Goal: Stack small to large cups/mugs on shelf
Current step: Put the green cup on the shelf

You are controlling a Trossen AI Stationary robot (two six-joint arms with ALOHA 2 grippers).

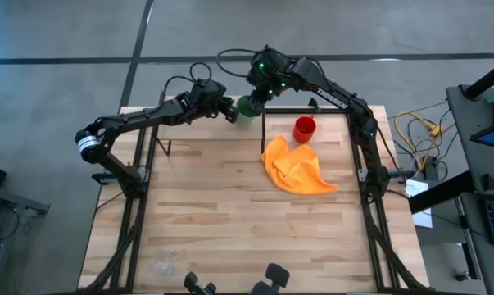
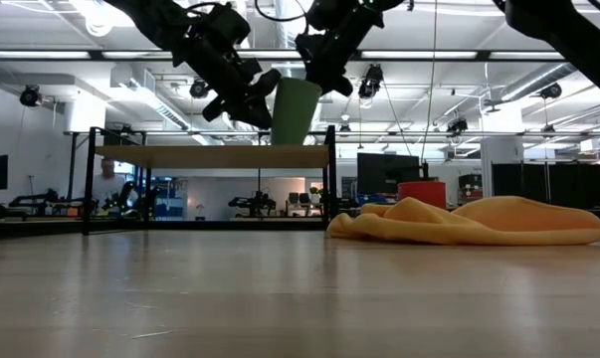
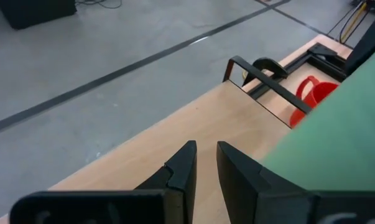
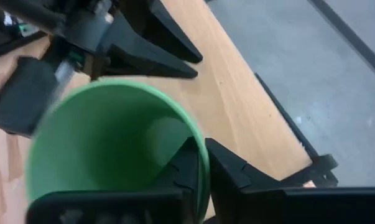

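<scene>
The green handleless cup [image 2: 297, 111] hangs upright at the right end of the shelf's light wooden board [image 2: 180, 156]; I cannot tell whether its base rests on the board. My right gripper [image 4: 203, 146] comes down on the cup's rim and is shut on it. My left gripper [image 3: 206, 149] is slightly open and lies level beside the cup's left wall. The red mug [image 1: 304, 129] stands on the table to the right of the shelf. The clear glass cup [image 1: 165, 262] sits near the table's near left corner. My right gripper pinches the green cup's rim [image 4: 203, 163] with one finger [image 4: 186, 163] inside the cup and the other outside. It comes from above, slanting down. The cup hangs upright below the fingers. My left gripper lies against or just beside the cup's outer wall [image 3: 336, 137]; I cannot tell whether it touches.
A crumpled orange cloth [image 1: 300, 168] lies on the table in front of the red mug. Black metal posts [image 2: 88, 179] frame the shelf at the table's far edge. Bare plank tabletop [image 1: 214, 213] fills the middle and near side.
</scene>
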